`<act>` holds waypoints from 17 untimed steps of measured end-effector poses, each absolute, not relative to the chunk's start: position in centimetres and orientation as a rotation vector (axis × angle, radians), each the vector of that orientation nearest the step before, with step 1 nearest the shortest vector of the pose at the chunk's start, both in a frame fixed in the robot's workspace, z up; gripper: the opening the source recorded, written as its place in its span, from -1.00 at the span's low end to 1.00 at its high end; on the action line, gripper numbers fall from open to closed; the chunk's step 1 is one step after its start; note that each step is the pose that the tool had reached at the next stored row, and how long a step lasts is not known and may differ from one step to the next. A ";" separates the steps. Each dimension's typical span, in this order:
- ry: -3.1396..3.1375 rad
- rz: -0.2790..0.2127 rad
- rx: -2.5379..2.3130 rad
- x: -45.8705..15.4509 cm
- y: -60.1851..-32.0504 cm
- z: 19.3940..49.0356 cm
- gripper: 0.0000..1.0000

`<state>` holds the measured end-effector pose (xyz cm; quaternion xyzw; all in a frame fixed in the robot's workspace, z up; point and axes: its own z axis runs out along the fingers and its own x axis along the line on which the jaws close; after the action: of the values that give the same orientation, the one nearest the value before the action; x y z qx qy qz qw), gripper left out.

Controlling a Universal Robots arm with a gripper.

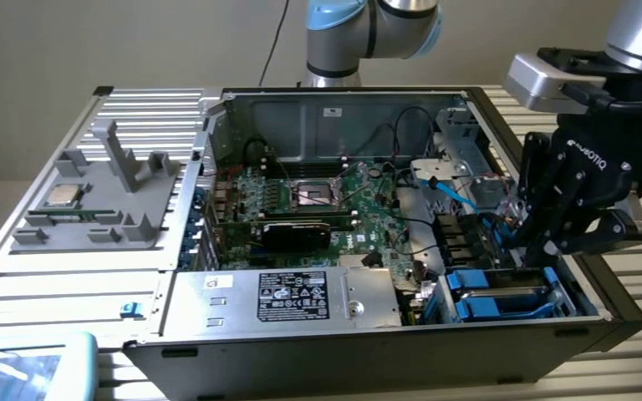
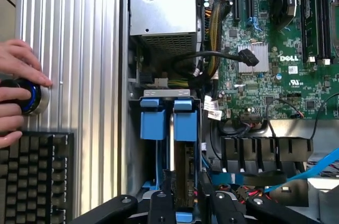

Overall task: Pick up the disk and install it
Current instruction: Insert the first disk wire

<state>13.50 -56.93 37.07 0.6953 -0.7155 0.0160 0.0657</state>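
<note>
- Your gripper (image 1: 541, 255) is hanging low over the drive bay at the exterior view's right end of the open computer case (image 1: 298, 104), black linkage angled down into the corner.
- In the wrist view the gripper (image 2: 183, 203) is sitting astride the disk (image 2: 183, 187) — one finger on each side of its edge. Whether the jaws are pressing on it or standing just clear, you cannot tell; the gap between them is narrow, about the thickness of the drive.
- The disk is standing on edge in the bay slot, its blue carrier tab (image 2: 186, 121) just beside the tab of the other blue-framed drive (image 2: 153, 121). In the exterior view the blue carriers (image 1: 500, 292) are lying side by side in the bay, below the fingers.
- The motherboard (image 1: 321, 196) is occupying the middle of the case; the silver power supply (image 1: 287, 296) with its black label is sitting at the near edge, next to the bay.
- A grey fixture tray (image 1: 98, 192) is resting on the slatted metal surface (image 1: 64, 284) at the exterior view's left, with a small square processor chip (image 1: 63, 195) on it.
- A person's hand (image 2: 16, 91) is resting on a blue-ringed knob (image 2: 29, 97), a black keyboard (image 2: 34, 176) just beside it.
</note>
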 end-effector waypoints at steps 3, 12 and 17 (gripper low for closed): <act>-2.155 0.056 2.094 13.5 -56.8 38.4 -0.39; -2.149 0.069 2.087 13.1 -55.9 39.2 -0.39; -2.149 0.069 2.087 13.1 -55.8 39.2 -0.39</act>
<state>13.06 -55.85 39.23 0.6947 -0.7153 0.0230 0.0725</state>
